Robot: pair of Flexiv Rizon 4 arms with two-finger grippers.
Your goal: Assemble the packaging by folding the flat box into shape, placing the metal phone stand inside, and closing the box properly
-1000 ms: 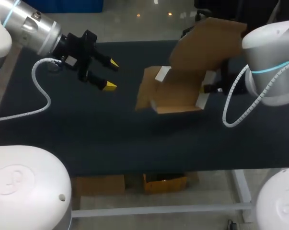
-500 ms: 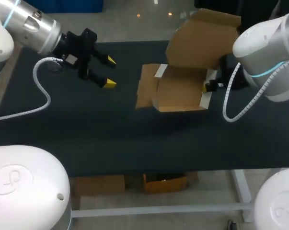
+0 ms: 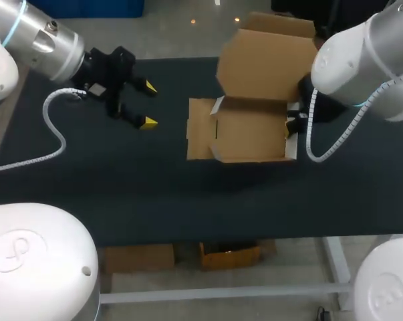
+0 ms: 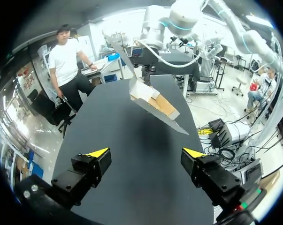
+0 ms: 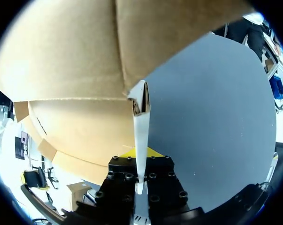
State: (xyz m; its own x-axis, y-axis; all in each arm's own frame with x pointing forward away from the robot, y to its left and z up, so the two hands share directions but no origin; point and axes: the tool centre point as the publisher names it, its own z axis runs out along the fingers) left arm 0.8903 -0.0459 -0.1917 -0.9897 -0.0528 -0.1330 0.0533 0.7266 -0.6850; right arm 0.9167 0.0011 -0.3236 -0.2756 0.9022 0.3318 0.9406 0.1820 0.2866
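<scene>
Black matting covers the worktop (image 3: 121, 194), and nearly everything that matters sits on its right half. My right arm (image 3: 361, 53) has swung up and inward over the last second, and the box (image 3: 251, 137) has come round with it. A second ago the box hung askew, with one corner dipped toward me. Now its tray lies squarer to the worktop's near edge but is still held up off the matting, at a tilt.

The lid (image 3: 264, 63) has risen from a lean toward the far right corner to stand behind the tray, so the cavity is open to me. One side flap (image 3: 200, 130) lies spread flat at the tray's left.

My left arm (image 3: 34, 33) has drawn back a little toward its own corner. Its left hand (image 3: 146, 105) is well apart from the box, with its fingers spread wide and nothing between them. Its wrist view shows the box ahead across bare matting.

The right hand (image 5: 140, 157) is clamped on the box. In the wrist view a thin white cardboard edge runs down between the closed fingers, and from the head view I judge this to be the tray's right wall.

For the task, I read this as the folding stage nearly done, with the box up and open to take its contents. I cannot find the phone stand in any view, so the loading step is not yet possible from what I see. The spread flap looks as if it needs tucking before the lid can close.
</scene>
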